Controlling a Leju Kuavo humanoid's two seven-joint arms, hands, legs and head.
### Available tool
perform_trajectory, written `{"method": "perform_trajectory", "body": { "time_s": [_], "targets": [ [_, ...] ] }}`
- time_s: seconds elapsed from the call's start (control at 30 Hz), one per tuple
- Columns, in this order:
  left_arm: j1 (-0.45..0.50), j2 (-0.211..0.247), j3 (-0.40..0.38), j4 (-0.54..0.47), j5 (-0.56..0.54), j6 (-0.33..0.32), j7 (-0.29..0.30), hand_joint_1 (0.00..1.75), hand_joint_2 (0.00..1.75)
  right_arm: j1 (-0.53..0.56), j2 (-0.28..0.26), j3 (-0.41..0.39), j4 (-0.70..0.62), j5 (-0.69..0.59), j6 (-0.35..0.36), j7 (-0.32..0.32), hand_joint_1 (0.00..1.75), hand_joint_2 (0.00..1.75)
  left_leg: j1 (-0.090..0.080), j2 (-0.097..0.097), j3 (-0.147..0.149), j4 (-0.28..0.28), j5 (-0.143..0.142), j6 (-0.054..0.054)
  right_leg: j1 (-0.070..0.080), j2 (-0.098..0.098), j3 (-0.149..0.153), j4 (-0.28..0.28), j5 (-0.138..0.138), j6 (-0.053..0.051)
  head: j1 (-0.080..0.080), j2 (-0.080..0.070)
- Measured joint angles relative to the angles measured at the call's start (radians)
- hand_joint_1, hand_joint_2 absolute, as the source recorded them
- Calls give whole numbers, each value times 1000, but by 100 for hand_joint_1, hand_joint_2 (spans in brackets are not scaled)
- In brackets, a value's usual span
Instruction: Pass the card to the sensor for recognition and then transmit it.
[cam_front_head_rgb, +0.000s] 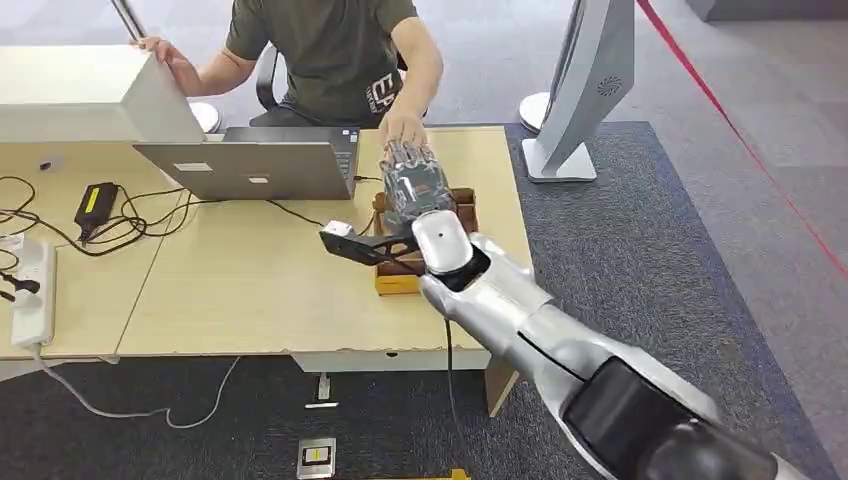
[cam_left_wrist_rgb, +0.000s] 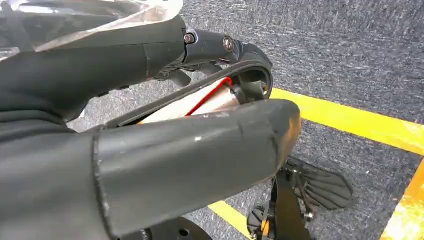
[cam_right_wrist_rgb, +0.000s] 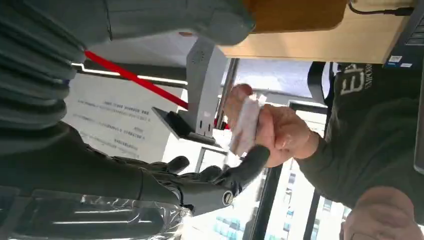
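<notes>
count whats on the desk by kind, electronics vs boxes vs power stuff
electronics: 1, the laptop
boxes: 2, the grey box at the far left corner and the brown wooden box under the right hand
power gear: 2, the black adapter and the white power strip
total: 5

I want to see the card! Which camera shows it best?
The right wrist view: the card sits between the person's hand and the right robot hand. In the head view that robot hand hides it.
</notes>
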Motion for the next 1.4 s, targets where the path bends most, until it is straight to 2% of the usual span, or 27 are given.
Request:
{"method": "perform_trajectory", "body": {
  "time_s": [0.2, 0.37, 0.63, 0.8, 0.9, 0.97, 1.23, 1.3, 1.4],
  "targets": [
    [1, 0, 0, 0, 10, 0, -4, 0, 0, 20, -18, -10, -36, 16, -1, -13, 0, 0, 0, 0, 0, 0, 0, 0, 0, 0, 0, 0, 0, 0, 0, 0],
    [2, 0, 0, 0, 5, -3, 0, 0, 0, 26, -64, -43, -92, 41, 26, 2, 0, 0, 0, 0, 0, 0, 0, 0, 0, 0, 0, 0, 0, 0, 0, 0],
    [2, 0, 0, 0, -16, -17, -42, 0, 0, 62, -159, -108, -208, 42, 39, 19, 0, 0, 0, 0, 1, 1, 0, 0, 0, 0, 0, -1, 0, 0, 0, 0],
    [4, 1, 0, 0, -26, -18, -32, 0, 0, 163, -253, -187, -378, -19, 30, 22, 0, 0, 0, 0, 1, 1, -1, 0, 0, 0, 1, -1, 0, 0, 1, 0],
    [5, 2, 0, 1, -35, -16, -11, 0, 0, 270, -288, -267, -500, -252, -25, 21, 0, 0, 0, 0, 1, 1, -1, 1, 0, 0, 1, -2, 0, 0, 1, 0],
    [5, 3, 0, 2, -36, -16, -7, 0, 0, 353, -312, -327, -596, -335, -57, 16, 0, 0, 0, -1, 0, 1, -1, 1, 0, 0, 1, -2, 0, 0, 0, 0],
    [5, 3, 0, 2, -35, -16, -7, 0, 0, 359, -313, -330, -601, -334, -58, 16, 0, 0, 0, 0, 0, 1, -1, 0, 0, 0, 1, -2, 0, 0, 0, 0],
    [6, 4, 0, 3, -23, -15, -25, 0, 0, 430, -343, -362, -687, -321, -55, 15, 0, 0, 0, 0, 1, 1, -2, 1, 0, 0, 1, -2, 0, 0, -1, 0],
    [5, 7, 0, 5, -15, -6, -48, 0, 0, 618, -460, -428, -955, -341, -27, 40, 0, 0, 0, 0, 1, 1, -2, 1, 0, 1, 1, -2, -1, 0, 0, 0]
  ]
}}
